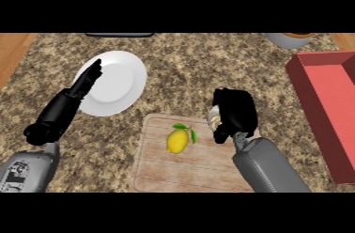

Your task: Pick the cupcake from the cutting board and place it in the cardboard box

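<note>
The right hand (234,115) is curled around the cupcake (215,115) at the cutting board's (187,168) edge — grabbing step. Next, lift it over to the red box (326,81). The left hand (83,86) rests closed.

One view only, taken from the robot's head and looking steeply down onto the speckled brown stone surface (208,63). The two grey forearms enter from the six o'clock edge, so the camera faces away from the robot's body. It sits close: the pale wooden cutting board (187,171) fills the lower centre, and the red rectangular box (326,96) runs off at three o'clock.
</note>
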### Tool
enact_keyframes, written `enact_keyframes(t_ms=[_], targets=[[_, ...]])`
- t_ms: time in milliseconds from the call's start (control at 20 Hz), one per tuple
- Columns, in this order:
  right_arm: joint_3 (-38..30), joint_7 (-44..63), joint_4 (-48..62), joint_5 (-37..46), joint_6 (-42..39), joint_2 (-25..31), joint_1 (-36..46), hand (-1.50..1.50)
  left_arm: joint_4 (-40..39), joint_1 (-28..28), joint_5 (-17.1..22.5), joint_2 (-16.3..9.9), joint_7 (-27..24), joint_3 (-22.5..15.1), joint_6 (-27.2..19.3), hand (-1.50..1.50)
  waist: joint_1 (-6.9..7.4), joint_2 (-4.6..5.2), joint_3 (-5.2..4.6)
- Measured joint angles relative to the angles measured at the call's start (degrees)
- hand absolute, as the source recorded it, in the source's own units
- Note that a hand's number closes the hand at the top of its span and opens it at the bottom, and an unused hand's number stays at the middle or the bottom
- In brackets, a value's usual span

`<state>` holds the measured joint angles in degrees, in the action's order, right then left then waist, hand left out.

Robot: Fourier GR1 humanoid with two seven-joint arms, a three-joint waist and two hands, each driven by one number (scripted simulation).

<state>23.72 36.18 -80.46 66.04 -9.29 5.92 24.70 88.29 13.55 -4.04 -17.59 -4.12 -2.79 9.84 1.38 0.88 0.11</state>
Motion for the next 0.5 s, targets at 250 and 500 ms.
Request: enact_keyframes(t_ms=[250,500], targets=[[-10.9,-4.7,13.4,-1.5,5.7,3.8,12.5,1.50,0.0,0.2,-0.7,0.7,-0.2,-0.8,0.0,0.00,0.89,0.08,-0.03],[-16.3,-6.1,22.3,-0.5,9.4,6.4,23.3,1.50,-1.3,0.8,-1.0,1.2,-0.1,-0.5,0.0,0.00,0.38,-0.29,-0.08]])
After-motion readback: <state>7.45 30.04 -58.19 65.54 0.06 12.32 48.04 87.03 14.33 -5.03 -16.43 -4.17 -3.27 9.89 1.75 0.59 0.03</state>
